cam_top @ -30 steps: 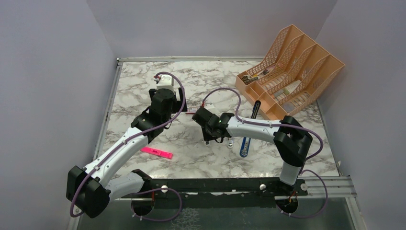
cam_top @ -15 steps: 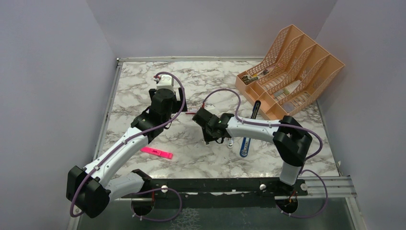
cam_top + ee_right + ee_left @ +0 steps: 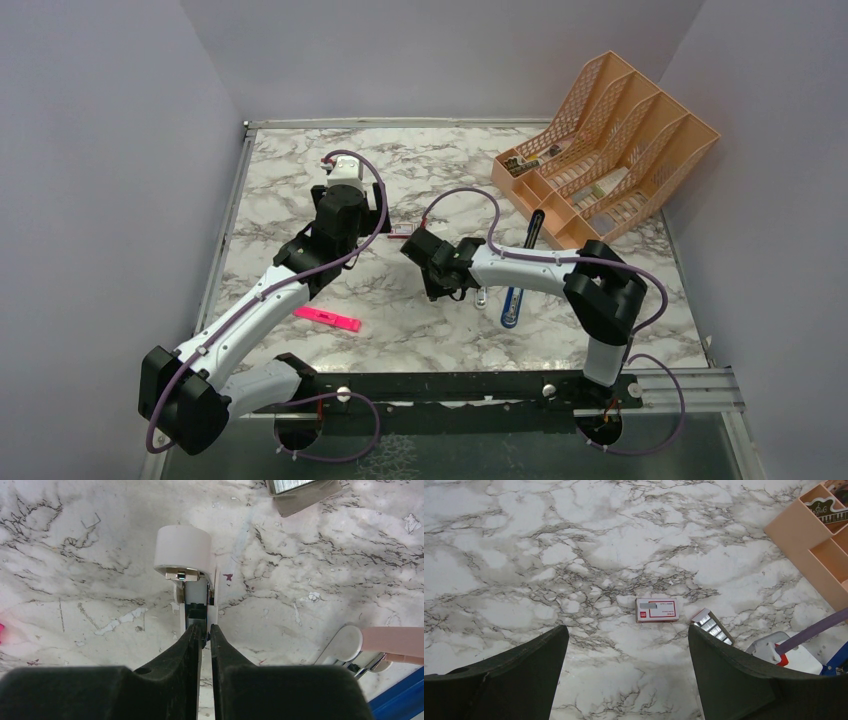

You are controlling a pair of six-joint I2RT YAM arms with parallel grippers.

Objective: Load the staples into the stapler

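The white stapler [image 3: 183,550] lies open on the marble, its channel running toward my right gripper [image 3: 204,628]. That gripper's jaws stand almost together, tips pinched on the channel's right wall. The staples [image 3: 292,485] lie as silver strips in an open tray just beyond the stapler, also visible as the staples [image 3: 711,625] in the left wrist view. Next to them lies the small red-and-white box [image 3: 656,610]. My left gripper [image 3: 627,630] hovers wide open above bare marble, short of the box, holding nothing.
A pink box cutter lies left of centre. A long blue-and-black tool [image 3: 513,300] lies right of the right wrist, with a small white-and-chrome piece [image 3: 345,645] beside it. An orange mesh organizer [image 3: 610,140] fills the back right corner.
The right gripper's jaws have closed a little further at the stapler, and its wrist has edged slightly left. The left arm has not moved.
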